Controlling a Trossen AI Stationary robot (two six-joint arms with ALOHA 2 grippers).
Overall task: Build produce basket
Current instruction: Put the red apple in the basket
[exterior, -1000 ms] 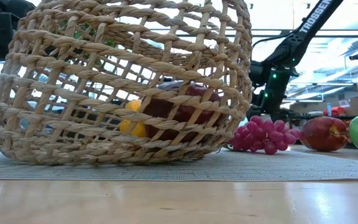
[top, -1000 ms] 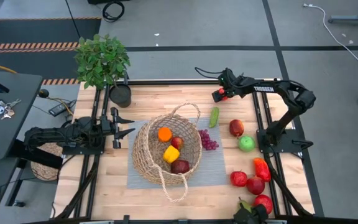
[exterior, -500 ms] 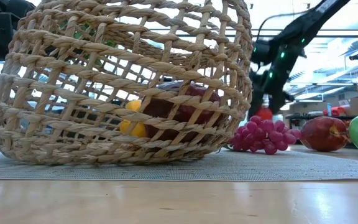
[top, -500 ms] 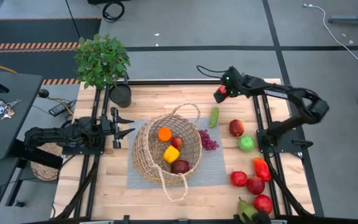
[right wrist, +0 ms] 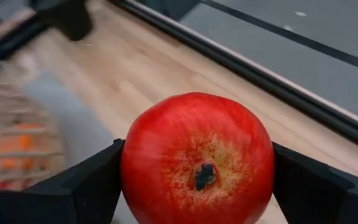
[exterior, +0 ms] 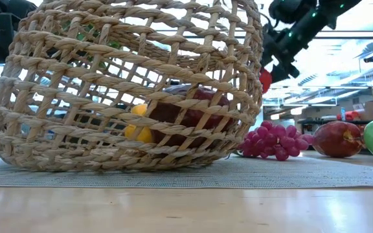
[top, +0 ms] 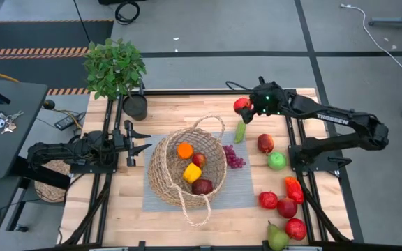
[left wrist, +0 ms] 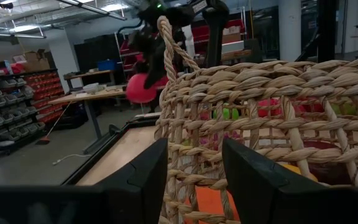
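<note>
So the basket (top: 187, 171) sits mid-bench on a grey mat (top: 241, 187), already holding an orange (top: 184, 150), a yellow pepper (top: 192, 172) and a couple of dark red fruits. The right claw (top: 244, 107) is up in the air near the bench's far edge, beyond the basket, fingers spread wide and clamped on either side of a red apple (right wrist: 197, 157).

What I'd worry about: a round, smooth apple held only at its sides could squirt out mid-carry. Or it gets let go short, clips the rim or the loop handle (top: 208, 125), and rolls off toward the grapes (top: 234, 157) and cucumber (top: 240, 131).

The left claw (top: 135, 139) is parked open just left of the basket.

Hard to tell: how high the apple is above the bench, and whether anything else sits under the basket's weave. The pear (top: 278, 237) is cut off at the near edge.
</note>
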